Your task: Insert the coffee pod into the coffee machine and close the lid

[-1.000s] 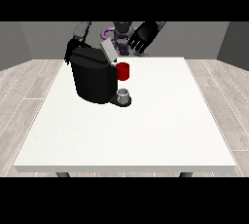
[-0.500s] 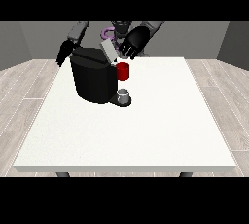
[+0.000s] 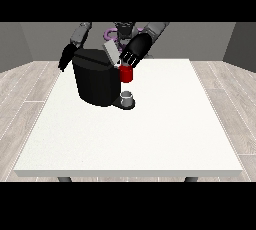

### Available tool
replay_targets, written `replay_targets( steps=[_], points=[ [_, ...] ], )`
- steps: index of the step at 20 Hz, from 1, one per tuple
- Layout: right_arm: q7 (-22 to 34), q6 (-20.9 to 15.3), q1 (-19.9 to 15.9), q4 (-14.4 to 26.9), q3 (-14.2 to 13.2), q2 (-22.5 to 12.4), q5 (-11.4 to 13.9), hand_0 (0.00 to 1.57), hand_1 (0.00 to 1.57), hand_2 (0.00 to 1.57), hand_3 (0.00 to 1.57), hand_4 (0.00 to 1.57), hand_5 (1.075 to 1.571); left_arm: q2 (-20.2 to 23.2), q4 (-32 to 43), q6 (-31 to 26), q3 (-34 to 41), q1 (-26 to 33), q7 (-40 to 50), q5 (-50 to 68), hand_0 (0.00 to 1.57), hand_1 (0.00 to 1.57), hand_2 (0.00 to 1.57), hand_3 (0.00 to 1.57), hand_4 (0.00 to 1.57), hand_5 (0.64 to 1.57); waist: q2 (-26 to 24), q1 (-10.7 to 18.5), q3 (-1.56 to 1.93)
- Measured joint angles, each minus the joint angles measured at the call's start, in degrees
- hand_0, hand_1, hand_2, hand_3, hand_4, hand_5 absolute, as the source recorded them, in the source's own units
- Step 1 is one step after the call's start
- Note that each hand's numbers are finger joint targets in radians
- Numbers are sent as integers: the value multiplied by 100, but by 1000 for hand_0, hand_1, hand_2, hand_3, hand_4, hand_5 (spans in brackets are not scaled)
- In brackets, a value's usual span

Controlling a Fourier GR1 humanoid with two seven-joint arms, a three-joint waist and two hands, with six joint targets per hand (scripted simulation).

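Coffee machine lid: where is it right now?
In the front view the lid stands tilted up at the top of the black coffee machine, just left of the hand at the view's right and above the red part.

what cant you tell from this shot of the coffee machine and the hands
- Front view: the coffee pod is not visible; the robot hand at the view's right is just right of the raised lid of the coffee machine.
- Whether that hand holds anything: fingers too small.
- The robot hand at the view's left is partly behind the machine.
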Motion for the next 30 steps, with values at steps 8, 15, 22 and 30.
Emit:
replay_targets(
  steps=[8,15,22,30],
  points=[
    [16,-38,-141,16,-64,-28,-10,0,0,0,0,100,1571,-32,106,24,1,-73,-61,-42,1196,1196,1252,1201,418,1571,79,-2,3],
    [30,-1,-132,16,-98,-75,-35,0,0,0,0,0,1571,5,153,106,10,-104,-142,-99,1231,1231,1267,1211,389,1571,94,-34,4],
    [-12,-57,-167,55,-94,-54,-2,0,0,0,0,141,1571,62,185,180,36,-203,-248,-135,1202,1202,1218,1176,360,1571,161,-26,-1],
    [-41,-90,-201,70,-107,-54,12,0,0,0,0,0,1571,117,190,378,-92,-287,-291,-364,1212,1212,1225,1100,0,1571,189,-73,1]
  ],
)
